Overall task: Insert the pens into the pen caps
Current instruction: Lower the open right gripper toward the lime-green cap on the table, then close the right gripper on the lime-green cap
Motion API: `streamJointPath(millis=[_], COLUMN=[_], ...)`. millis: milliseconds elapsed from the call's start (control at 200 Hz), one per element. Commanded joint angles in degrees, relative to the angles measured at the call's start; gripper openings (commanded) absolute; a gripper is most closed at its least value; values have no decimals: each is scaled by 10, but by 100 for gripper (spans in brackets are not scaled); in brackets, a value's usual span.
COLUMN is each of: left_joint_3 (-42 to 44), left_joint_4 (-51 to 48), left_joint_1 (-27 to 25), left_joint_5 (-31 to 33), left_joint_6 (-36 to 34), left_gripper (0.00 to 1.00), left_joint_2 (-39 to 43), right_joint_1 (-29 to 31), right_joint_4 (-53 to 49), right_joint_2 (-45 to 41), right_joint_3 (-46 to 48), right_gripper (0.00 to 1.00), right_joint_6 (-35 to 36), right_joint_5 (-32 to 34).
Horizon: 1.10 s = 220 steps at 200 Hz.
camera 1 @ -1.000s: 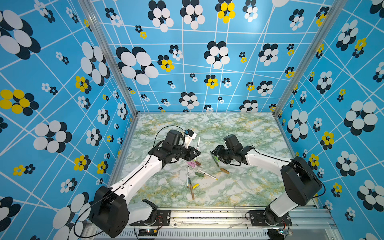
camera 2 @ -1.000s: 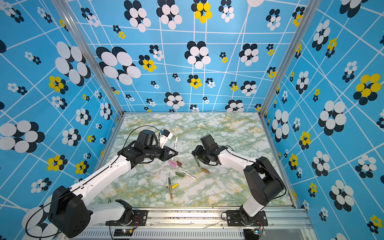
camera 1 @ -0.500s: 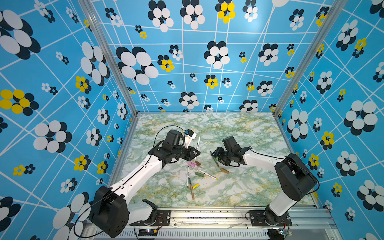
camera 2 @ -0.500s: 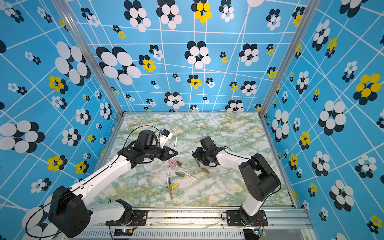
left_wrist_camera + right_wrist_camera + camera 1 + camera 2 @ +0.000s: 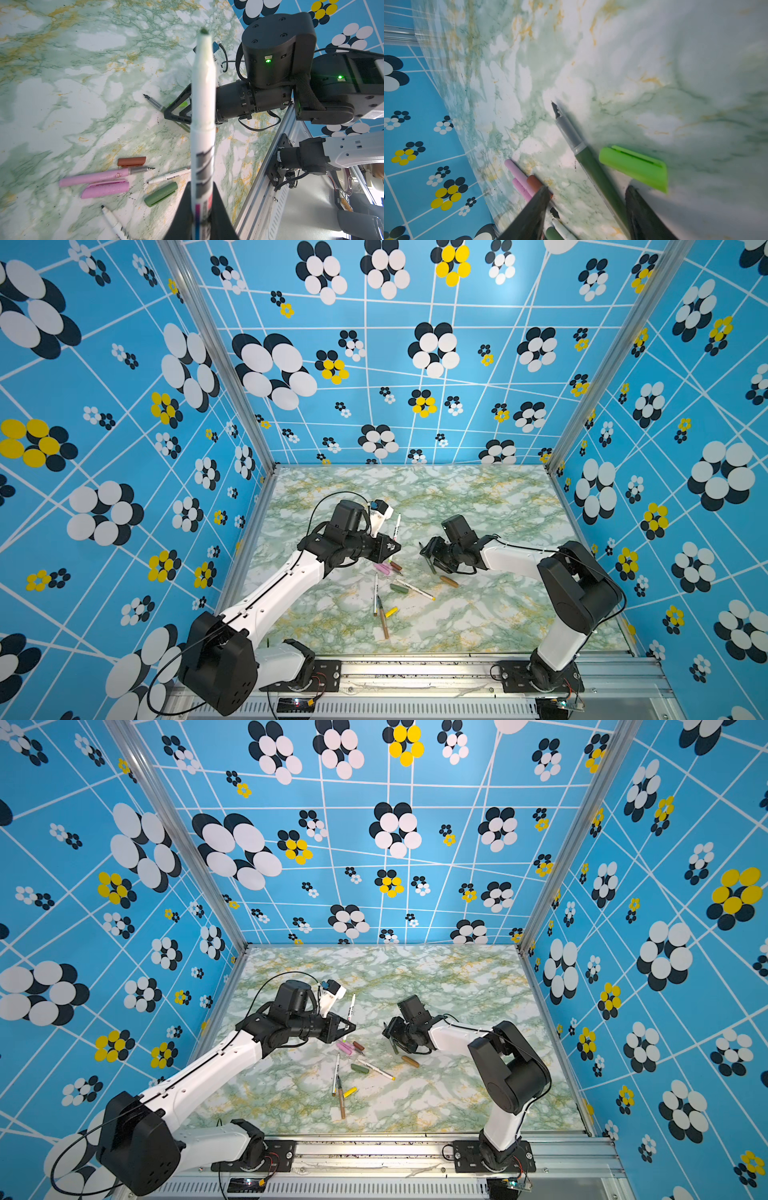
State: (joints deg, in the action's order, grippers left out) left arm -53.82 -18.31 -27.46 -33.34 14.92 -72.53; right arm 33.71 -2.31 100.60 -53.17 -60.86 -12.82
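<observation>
Now right arm [image 5: 515, 560] nearer green pen [image 5: 598, 176]

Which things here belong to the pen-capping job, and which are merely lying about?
Job: white pen in left gripper; dark green pen, light green cap, pink pen, pink cap, brown cap, dark green cap.
Merely there: marble table, metal rail.

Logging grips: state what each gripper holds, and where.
The left gripper is shut on the white pen, by its rear end. The right gripper stands open astride the green pen, holding nothing.
</observation>
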Motion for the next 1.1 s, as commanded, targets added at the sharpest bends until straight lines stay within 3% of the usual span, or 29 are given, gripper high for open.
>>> streamJointPath(millis=[0, 375, 575, 1094], left_joint_3=[-9, -9, -9, -9], left_joint_4=[-9, -11, -14, -14], left_joint_1=[-4, -9, -12, -15], left_joint_5=[5, 10, 13, 14], left_joint_6=[-13, -13, -15, -14], left_gripper=[0, 0, 0, 0], left_joint_2=[6, 6, 8, 20], right_joint_1=[-3, -16, -20, -20], right_joint_4=[-23, -94, -110, -200], right_joint_2=[10, 25, 51, 105], right_joint_3=[-2, -41, -72, -135], right_gripper=[62, 61, 56, 32], right_joint_6=[9, 15, 20, 80], right_joint_5=[23, 81, 81, 139])
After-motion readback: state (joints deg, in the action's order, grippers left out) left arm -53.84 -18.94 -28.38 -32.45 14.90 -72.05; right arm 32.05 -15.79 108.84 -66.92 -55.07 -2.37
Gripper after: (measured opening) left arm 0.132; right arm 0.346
